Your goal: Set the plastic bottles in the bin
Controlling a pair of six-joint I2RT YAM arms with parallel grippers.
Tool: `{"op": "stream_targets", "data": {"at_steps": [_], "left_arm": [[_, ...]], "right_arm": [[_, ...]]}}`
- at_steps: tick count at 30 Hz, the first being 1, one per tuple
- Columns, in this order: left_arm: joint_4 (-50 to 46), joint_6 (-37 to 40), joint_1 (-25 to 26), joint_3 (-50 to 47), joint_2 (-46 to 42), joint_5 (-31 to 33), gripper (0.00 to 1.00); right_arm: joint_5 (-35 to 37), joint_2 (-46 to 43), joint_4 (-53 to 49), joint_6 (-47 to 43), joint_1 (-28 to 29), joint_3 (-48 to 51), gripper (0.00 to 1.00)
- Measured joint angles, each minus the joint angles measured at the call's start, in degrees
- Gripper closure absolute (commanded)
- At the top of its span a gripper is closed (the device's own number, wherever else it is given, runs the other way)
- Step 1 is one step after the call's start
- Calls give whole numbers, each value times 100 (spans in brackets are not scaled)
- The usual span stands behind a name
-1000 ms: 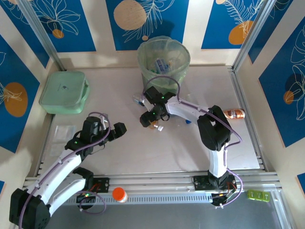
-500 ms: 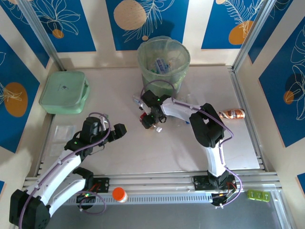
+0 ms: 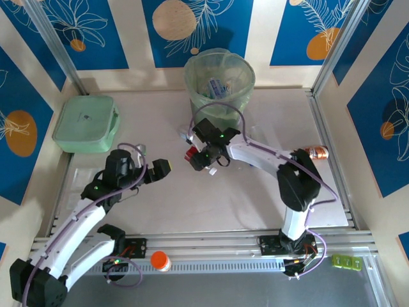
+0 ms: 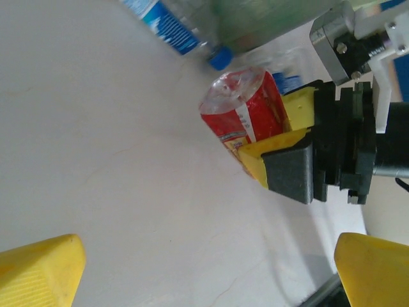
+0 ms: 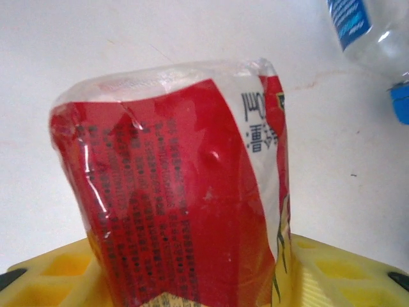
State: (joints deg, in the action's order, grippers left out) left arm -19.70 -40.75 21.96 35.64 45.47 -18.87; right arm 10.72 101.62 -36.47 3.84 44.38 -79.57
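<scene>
fingers (image 4: 299,103) of the right hand (image 3: 203,158) are clamped on a bottle with a red label (image 5: 185,192), one yellow finger on each side. the clear bottom end of the bottle sticks out past the fingers. i cannot tell if it touches the surface (image 3: 243,198) or hangs just over it. just beside it a bottle with a blue label (image 4: 167,24) and a blue cap lies on its side on the surface. behind both stands the bin (image 3: 192,82), round and tall, with a pale green bag in it. more bottles (image 3: 216,86) lie inside the bin. the left hand (image 4: 208,262) is at the front left, its two yellow fingers wide apart and empty. it points at the red bottle but is well apart from it. an orange bottle (image 3: 314,152) lies at the right edge of the surface. a flat green box (image 3: 86,123) sits at the far left
</scene>
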Motion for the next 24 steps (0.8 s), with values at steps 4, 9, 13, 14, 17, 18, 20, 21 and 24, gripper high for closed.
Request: {"op": "stream_targets", "data": {"at_steps": [4, 9, 13, 14, 17, 18, 20, 21, 24], "left_arm": [[-79, 234, 2, 566, 0, -219, 1], [-273, 402, 2, 1381, 251, -387, 1], [-282, 533, 2, 2144, 487, -369, 1], [-275, 555, 2, 2271, 535, -363, 1], [-260, 669, 2, 2535, 675, -337, 1], [-260, 688, 2, 2586, 723, -295, 1], [-245, 728, 2, 2610, 791, -205, 1], [-238, 730, 2, 2610, 820, -186, 1], [-205, 765, 2, 2610, 905, -127, 1]], "right_arm": [[-114, -669, 136, 0, 52, 96, 48], [-400, -1237, 219, 94, 7, 83, 49], [-778, -1657, 280, 306, -258, -304, 49], [-879, -1703, 299, 389, -356, -424, 49], [-1283, -1773, 474, 741, -839, -914, 49], [-1416, -1773, 555, 905, -1038, -1078, 50], [-1655, -1729, 680, 1279, -1462, -1419, 50], [-1759, -1665, 761, 1464, -1661, -1615, 51], [-1849, -1268, 911, 1891, -2116, -2365, 50]]}}
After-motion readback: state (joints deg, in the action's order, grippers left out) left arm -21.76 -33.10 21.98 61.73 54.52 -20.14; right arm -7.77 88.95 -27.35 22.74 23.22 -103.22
